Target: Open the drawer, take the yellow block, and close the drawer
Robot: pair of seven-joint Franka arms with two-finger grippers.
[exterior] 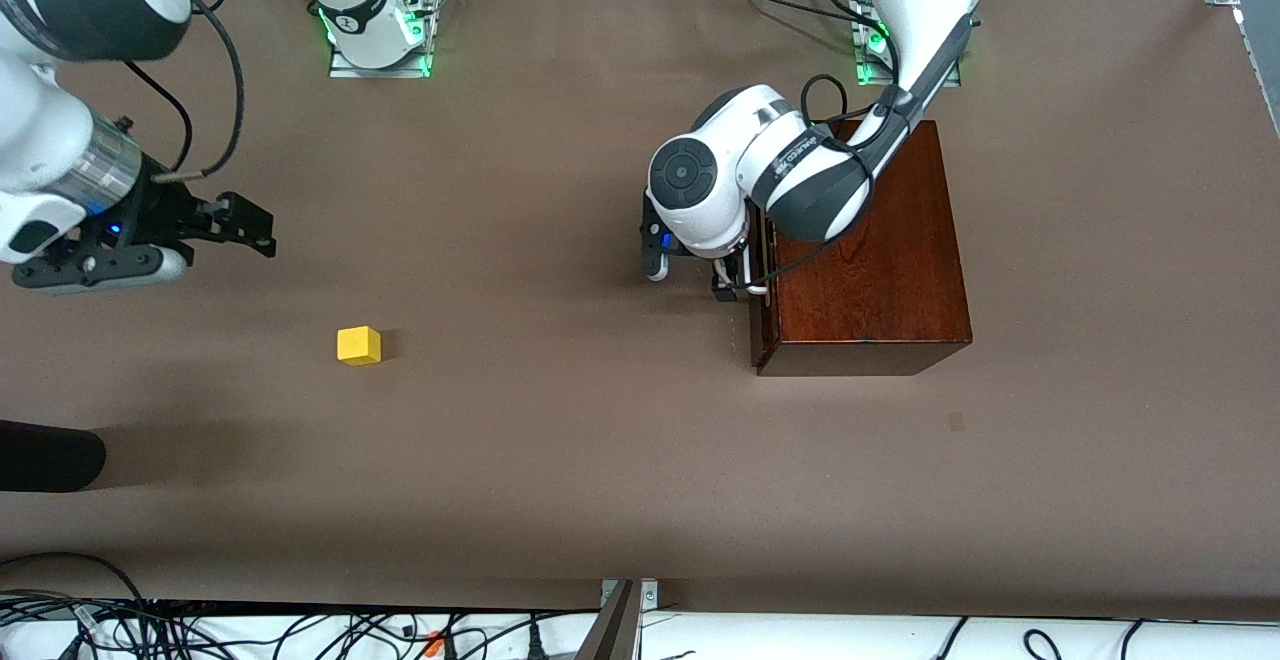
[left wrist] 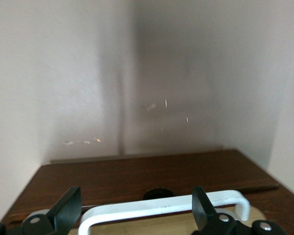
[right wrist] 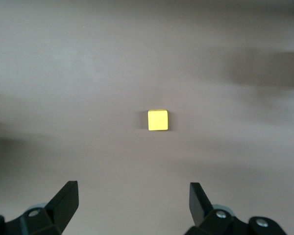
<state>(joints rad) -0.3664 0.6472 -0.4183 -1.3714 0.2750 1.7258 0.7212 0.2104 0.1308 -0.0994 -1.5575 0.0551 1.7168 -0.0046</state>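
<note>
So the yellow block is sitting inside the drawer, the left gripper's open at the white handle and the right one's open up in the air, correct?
Not quite: the yellow block lies out on the bare table toward the right arm's end, not inside the drawer, as the front view shows. The rest holds: the left gripper is open at the white handle, and the right gripper is open in the air.

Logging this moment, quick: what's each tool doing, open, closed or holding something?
Left tool: open, fingers beside the drawer's white handle.
Right tool: open, empty, over the table above the yellow block.
</note>
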